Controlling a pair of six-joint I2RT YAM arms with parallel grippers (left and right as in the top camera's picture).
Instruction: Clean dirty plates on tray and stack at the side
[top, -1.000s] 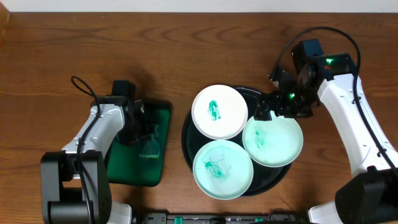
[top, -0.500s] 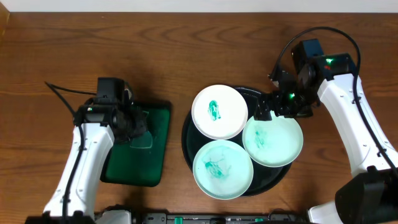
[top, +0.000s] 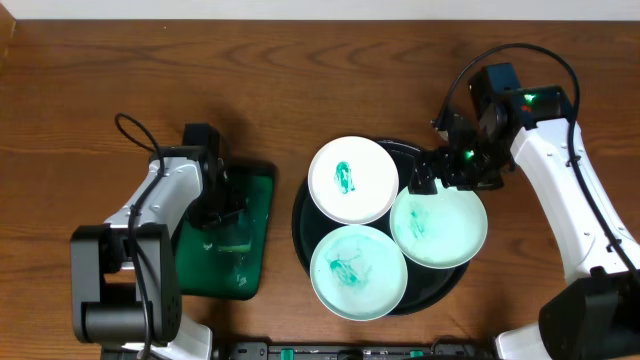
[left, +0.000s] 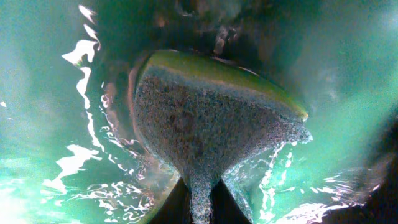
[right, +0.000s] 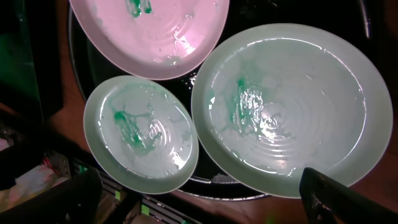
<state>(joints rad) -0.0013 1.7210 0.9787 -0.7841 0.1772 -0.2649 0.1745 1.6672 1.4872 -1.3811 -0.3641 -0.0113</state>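
On the black tray (top: 299, 228) sit three plates (top: 358, 271) (all smeared green); right hand (top: 424, 180) hangs wide open over one's rim, left hand (top: 218, 203) pinches a sponge (left: 205, 118) in the green tray (top: 259, 185).

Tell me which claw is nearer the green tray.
Left. The left claw, shut on a sponge, is down over the green tray. The right claw, open, is across the table at a plate rim on the black tray.

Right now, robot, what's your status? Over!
Left gripper shut on sponge, over green tray. Right gripper open, above the plates. All three smeared, on black tray. Nothing blocking.
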